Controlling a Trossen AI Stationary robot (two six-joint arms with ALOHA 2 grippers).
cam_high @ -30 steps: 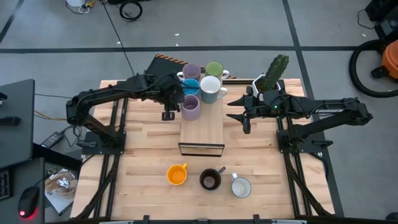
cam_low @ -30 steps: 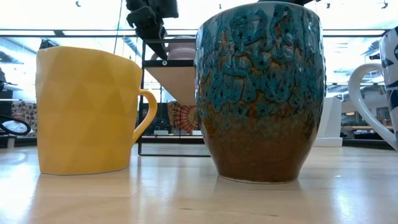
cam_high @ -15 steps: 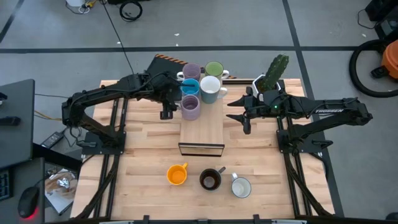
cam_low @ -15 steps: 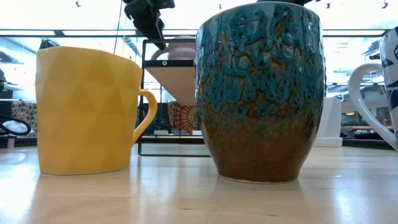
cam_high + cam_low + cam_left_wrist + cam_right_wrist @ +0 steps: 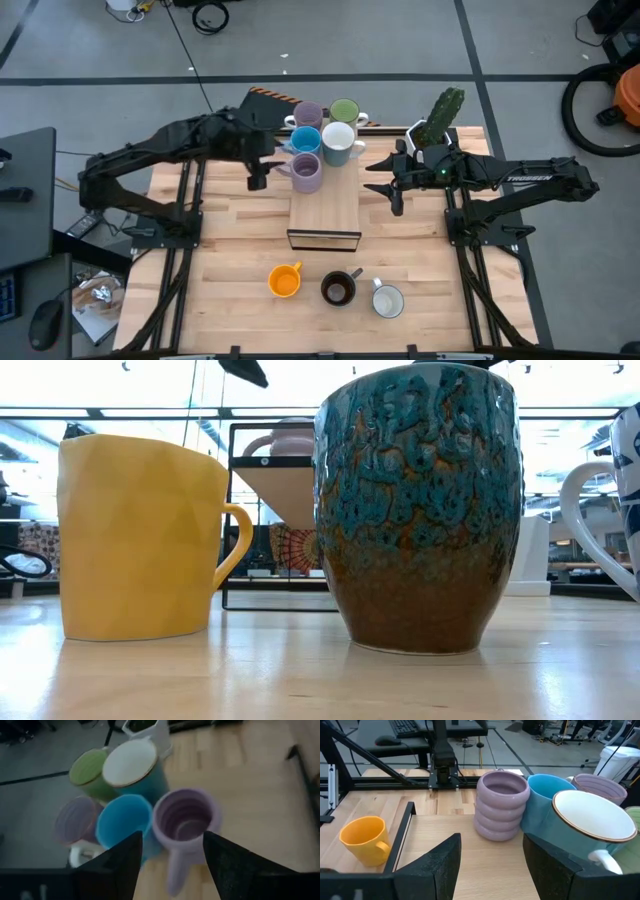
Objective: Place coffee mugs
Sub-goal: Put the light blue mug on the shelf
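Several mugs stand on a raised wooden stand (image 5: pixel 325 205) at the table's far middle: a ribbed lilac mug (image 5: pixel 306 172) nearest, then a light blue mug (image 5: pixel 305 140), a white-lined mug (image 5: pixel 338 140), a second lilac mug (image 5: pixel 308 113) and a green mug (image 5: pixel 344 111). An orange mug (image 5: pixel 285 281), a black mug (image 5: pixel 338 289) and a white mug (image 5: pixel 387 301) stand on the table near its front edge. My left gripper (image 5: pixel 258 172) is open and empty, left of the ribbed mug's handle (image 5: pixel 175 872). My right gripper (image 5: pixel 385 187) is open and empty, right of the stand.
A white pot with a green cactus (image 5: pixel 438 122) stands at the far right, behind my right arm. In the low view the orange mug (image 5: pixel 140 540), the black mug (image 5: pixel 420 510) and the white mug (image 5: pixel 610 500) stand in front of the stand's black frame (image 5: pixel 228 510).
My left gripper has drawn back from the ribbed lilac mug toward the table's left edge and has risen, nearly leaving the top of the low view. The ribbed lilac mug stays upright on the stand.
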